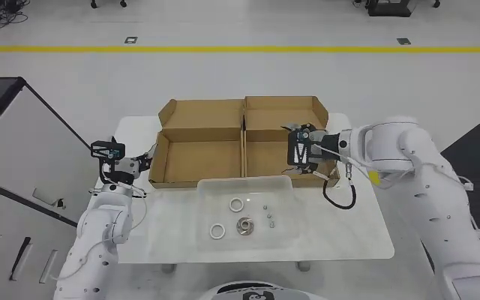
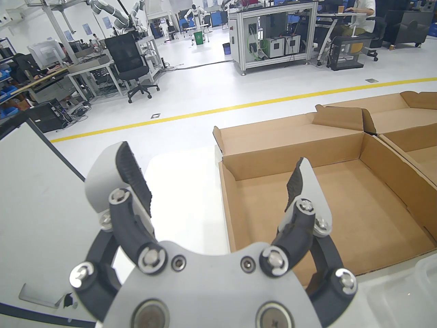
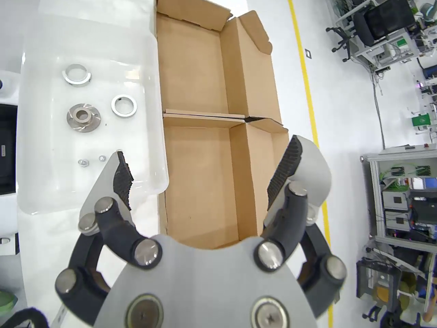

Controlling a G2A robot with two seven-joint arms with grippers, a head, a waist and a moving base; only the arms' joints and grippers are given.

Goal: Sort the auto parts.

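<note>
A clear plastic tray [image 1: 279,235] at the table's front holds two metal rings [image 1: 235,203] [image 1: 217,231], a flanged metal hub [image 1: 245,226] and a few small nuts [image 1: 268,217]. Behind it stand two open cardboard boxes, left [image 1: 196,159] and right [image 1: 270,157], both bare inside. My right gripper [image 1: 300,154] hangs open over the right box [image 3: 201,179], nothing between its fingers; its wrist view shows the rings [image 3: 76,75] [image 3: 124,105], hub [image 3: 83,117] and nuts [image 3: 83,162]. My left gripper [image 1: 142,162] stands open just outside the left box's [image 2: 341,206] outer wall.
The boxes' lids stand raised along the back [image 1: 202,112]. A dark-framed white panel [image 1: 37,150] leans beside the table's left end. White tabletop [image 1: 352,232] lies bare to the right of the tray.
</note>
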